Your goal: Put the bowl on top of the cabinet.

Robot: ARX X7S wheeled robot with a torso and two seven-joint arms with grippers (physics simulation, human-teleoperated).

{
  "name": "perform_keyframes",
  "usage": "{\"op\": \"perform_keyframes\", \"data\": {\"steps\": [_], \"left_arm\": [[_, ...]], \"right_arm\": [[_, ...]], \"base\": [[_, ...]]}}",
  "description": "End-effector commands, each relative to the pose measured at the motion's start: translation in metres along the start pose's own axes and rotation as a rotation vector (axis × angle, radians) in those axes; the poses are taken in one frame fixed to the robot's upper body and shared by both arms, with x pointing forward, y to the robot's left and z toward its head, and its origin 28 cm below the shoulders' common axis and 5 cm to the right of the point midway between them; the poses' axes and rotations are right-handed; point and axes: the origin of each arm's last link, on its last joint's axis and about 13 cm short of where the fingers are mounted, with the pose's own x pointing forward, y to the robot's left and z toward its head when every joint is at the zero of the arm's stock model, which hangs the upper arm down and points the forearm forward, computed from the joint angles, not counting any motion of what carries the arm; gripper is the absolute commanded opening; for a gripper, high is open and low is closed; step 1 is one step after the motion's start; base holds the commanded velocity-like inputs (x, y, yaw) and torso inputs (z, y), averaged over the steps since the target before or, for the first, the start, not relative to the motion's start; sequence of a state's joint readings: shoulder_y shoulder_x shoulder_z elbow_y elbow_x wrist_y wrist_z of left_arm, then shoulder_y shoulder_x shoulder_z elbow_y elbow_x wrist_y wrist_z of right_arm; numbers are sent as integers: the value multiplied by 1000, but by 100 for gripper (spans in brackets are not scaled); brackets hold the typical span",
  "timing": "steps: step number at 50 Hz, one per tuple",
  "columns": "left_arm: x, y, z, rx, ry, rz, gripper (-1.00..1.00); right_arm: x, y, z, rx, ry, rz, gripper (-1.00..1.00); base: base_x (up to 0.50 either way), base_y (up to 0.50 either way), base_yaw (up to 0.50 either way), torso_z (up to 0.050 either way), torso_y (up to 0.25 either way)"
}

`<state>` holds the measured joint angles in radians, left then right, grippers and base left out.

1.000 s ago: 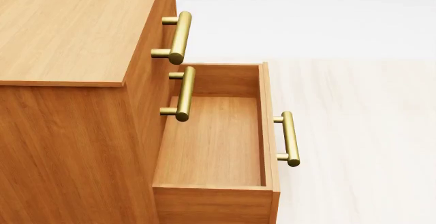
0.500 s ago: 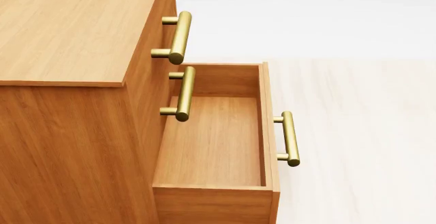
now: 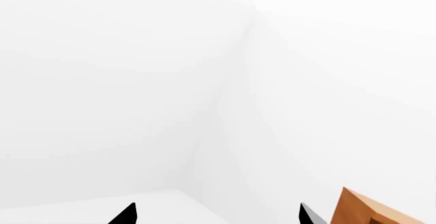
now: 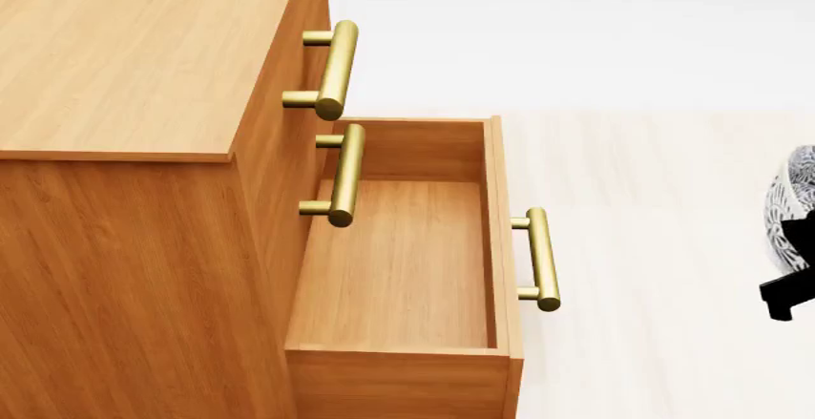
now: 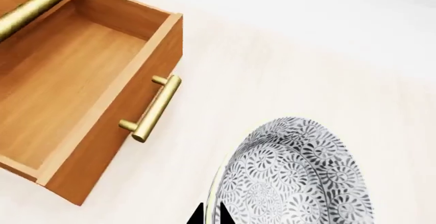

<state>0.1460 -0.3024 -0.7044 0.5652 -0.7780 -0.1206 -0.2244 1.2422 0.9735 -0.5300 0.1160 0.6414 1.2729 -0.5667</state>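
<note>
Right end effector (image 5: 208,215): only two dark fingertips show in the right wrist view, pressed close together on the rim of the bowl (image 5: 296,175), pinching its wall; bowl tipped on its side, patterned inside toward the camera, held above the pale floor (image 5: 286,60); in the head view the bowl (image 4: 796,204) sits at the far right edge, partly cut off, with a black part of the right arm just below it; well apart from the cabinet (image 4: 128,152), not on its top. Left end effector (image 3: 216,215): two dark fingertips spread wide apart at the edge of the left wrist view, nothing between them; pointed at a bare white wall corner; a sliver of orange-brown cabinet corner (image 3: 371,209) beside one tip. Change from half a second ago: bowl and the black arm part have entered the head view at right, where there was only floor; cabinet and drawer unchanged. Surface and room: cabinet top (image 4: 140,47) bare warm wood, flat; bottom drawer (image 4: 401,266) pulled out, its inside showing nothing but wood grain; three brass bar handles, the top handle (image 4: 334,69) and middle handle (image 4: 344,175) on shut fronts, the drawer handle (image 4: 543,259) on the open front; floor pale, faintly streaked plank; walls plain white.
</note>
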Motion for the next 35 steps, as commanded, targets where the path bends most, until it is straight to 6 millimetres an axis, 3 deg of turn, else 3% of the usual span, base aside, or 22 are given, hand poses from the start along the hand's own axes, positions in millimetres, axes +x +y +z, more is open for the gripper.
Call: {"op": "perform_keyframes", "data": {"steps": [1,22,35], "left_arm": [[0,0,-1,6,2,-6,100],[0,-1,-2,8,4,-14,100],[0,-1,-2,12,8,-20,100]], "right_arm": [[4,13,54,-130,-54,56,-100],[-1,38,135,-360,-109,124,-100],[-18,79,177,-629,-202,218,-100]], "base": [[0,0,0,0,0],[0,0,0,0,0],[0,0,0,0,0]]}}
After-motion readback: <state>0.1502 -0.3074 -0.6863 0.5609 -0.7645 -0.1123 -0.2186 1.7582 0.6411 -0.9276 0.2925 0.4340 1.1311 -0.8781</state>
